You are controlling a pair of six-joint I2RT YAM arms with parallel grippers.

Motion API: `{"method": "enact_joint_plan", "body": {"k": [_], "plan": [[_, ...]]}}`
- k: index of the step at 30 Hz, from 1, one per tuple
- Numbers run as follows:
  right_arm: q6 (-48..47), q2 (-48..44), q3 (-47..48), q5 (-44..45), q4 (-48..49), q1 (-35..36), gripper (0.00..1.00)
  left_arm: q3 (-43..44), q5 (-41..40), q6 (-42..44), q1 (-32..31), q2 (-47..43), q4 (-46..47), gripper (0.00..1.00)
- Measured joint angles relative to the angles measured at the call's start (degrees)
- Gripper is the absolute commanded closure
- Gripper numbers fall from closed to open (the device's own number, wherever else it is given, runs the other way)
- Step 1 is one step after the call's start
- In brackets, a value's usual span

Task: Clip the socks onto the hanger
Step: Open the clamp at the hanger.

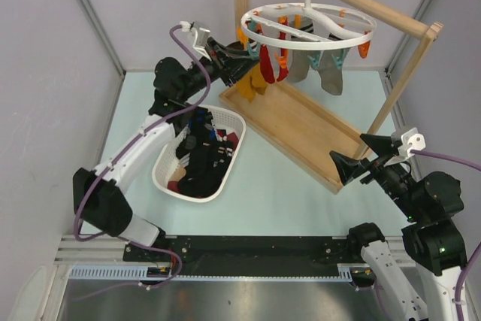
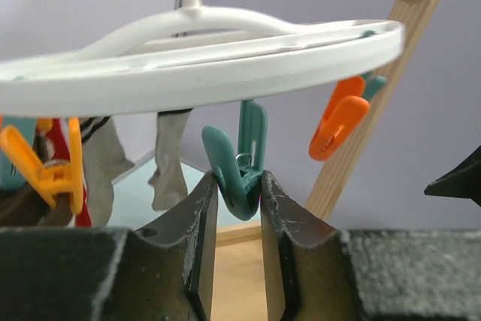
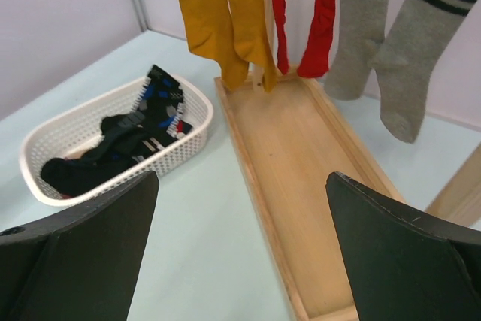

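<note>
The left end effector (image 2: 239,186) is closed on a teal clip (image 2: 244,157) of the hanger (image 2: 225,73), which hangs over the table's far edge. The clip's long axis is vertical, and it sits squarely between the pads. The right end effector (image 1: 359,157) gapes wide and empty near the right edge. The loose socks (image 1: 203,157) lie in the basket (image 1: 162,172), well to its left. Judge that arm free to fetch one.
</note>
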Motion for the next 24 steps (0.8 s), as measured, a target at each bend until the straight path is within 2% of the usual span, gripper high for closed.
{"method": "enact_joint_plan", "body": {"k": [5,14,19,24], "plan": [[3.72,1.92,0.04,-3.52,4.48,0.0,0.0,-0.13,-8.52,9.25,-6.01,-5.49,-6.34,0.92],[12.48,16.28,3.78,-6.97,12.24,0.79,0.0,-1.88,-18.56,18.27,-11.63,-6.8,-11.34,0.92],[16.72,23.12,8.07,-3.08,16.13,4.68,0.0,-3.32,-22.51,21.94,-14.27,-6.36,-11.5,0.92],[17.9,28.87,12.15,6.14,19.08,13.51,0.0,-4.76,-25.99,25.9,-17.18,-5.14,-10.21,0.92]]}}
